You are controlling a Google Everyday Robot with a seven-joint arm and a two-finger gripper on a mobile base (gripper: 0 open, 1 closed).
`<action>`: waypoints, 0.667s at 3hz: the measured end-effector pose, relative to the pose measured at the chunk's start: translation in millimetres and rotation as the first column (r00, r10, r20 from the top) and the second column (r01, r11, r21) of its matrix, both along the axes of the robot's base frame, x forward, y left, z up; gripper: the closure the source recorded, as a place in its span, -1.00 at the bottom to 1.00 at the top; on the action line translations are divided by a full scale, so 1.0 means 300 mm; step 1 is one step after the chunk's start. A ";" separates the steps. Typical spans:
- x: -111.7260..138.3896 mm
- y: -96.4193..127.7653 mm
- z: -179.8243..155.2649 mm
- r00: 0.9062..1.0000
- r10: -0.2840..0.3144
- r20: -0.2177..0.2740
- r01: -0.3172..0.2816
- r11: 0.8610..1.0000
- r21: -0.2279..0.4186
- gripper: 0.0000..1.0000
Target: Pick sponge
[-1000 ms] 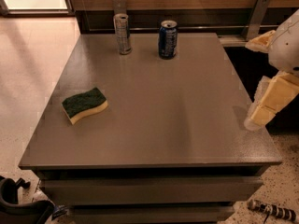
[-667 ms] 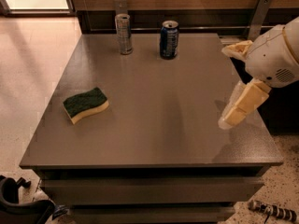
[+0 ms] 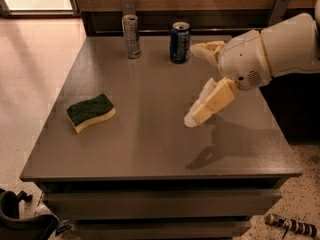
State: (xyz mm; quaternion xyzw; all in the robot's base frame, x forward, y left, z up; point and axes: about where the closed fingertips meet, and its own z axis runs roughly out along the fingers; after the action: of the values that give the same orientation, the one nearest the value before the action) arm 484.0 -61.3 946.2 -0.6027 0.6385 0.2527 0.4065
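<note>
The sponge (image 3: 91,112), dark green on top with pale yellow foam below, lies flat on the left part of the grey table (image 3: 150,144). My gripper (image 3: 192,84) hangs above the table's right-centre, well to the right of the sponge and apart from it. Its cream-yellow fingers (image 3: 207,104) are spread wide, one pointing down-left and the other up by the blue can. It is open and holds nothing. The white arm reaches in from the right edge.
A tall silver can (image 3: 131,36) and a blue can (image 3: 179,42) stand upright at the table's back edge, the blue one close to my upper finger. A dark wall runs behind the table. Pale floor lies to the left.
My gripper and arm have moved left from the table's right edge to over its right-centre, closer to the sponge. The sponge and cans have not moved.
</note>
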 end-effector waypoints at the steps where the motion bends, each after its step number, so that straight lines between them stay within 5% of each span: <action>1: 0.001 0.112 0.040 1.000 -0.003 -0.024 0.005 0.996 0.093 -1.00; 2: 0.002 0.113 0.039 1.000 -0.003 -0.024 0.005 0.996 0.092 -1.00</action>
State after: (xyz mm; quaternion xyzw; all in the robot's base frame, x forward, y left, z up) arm 484.5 -27.5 957.8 -0.5788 0.6323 0.2883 0.4266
